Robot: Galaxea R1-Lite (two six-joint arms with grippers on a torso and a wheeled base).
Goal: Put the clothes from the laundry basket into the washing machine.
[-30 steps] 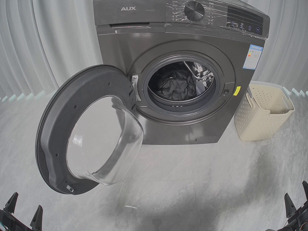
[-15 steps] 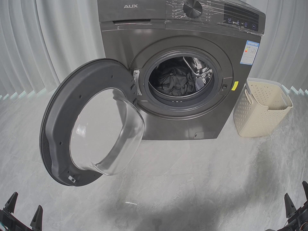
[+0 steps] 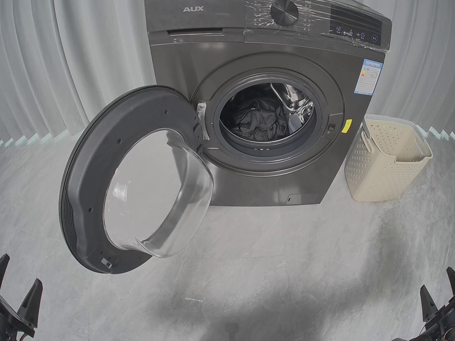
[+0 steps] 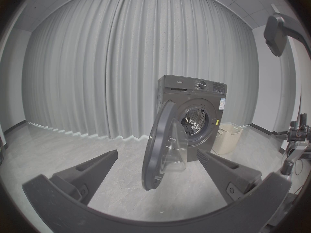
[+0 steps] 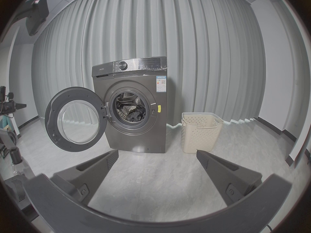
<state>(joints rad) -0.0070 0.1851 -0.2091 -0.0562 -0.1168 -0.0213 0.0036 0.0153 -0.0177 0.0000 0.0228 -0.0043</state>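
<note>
Where marbled floor (image 3: 294,271) meets pleated curtain (image 3: 71,48), washing machine (image 3: 265,190) stands.

the head camera sits high and near, looking forward and down on the washing machine (image 3: 265,190), whose open door (image 3: 90,176) swings toward the robot's left. both wrist cameras sit low over the floor (image 5: 155,178) and well back, facing forward: the left sees the door nearly edge-on, the right meets the machine's front. all three share the machine, door and laundry basket (image 3: 374,176).
</note>
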